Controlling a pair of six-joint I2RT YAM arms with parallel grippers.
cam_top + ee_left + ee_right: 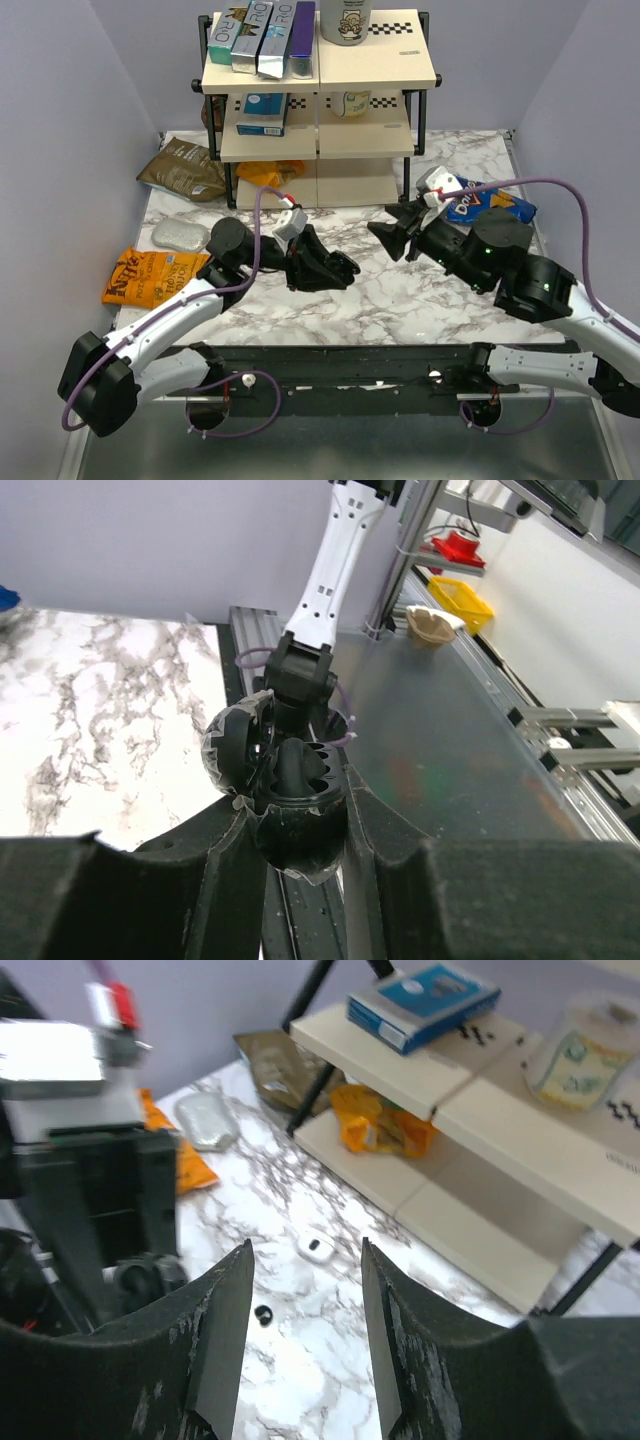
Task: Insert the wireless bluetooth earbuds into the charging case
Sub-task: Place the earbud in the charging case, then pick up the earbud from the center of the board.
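My left gripper [340,268] [298,832] is shut on the black round charging case [300,820], held above the table with its lid [238,748] swung open to the left. A black rounded piece [293,765] stands in the case's cavity; I cannot tell if it is an earbud. My right gripper [392,236] [306,1246] is open and empty, a short way right of the case. Between its fingers, down on the marble, lies one tiny black earbud [262,1314]. A small white piece with a dark dot [314,1248] lies a little beyond it.
A three-tier shelf rack [320,110] with boxes stands at the back. An orange snack bag [150,275], a silver pouch [180,235] and a brown bag [185,168] lie at the left. A blue chip bag [490,203] lies at the right, behind my right arm.
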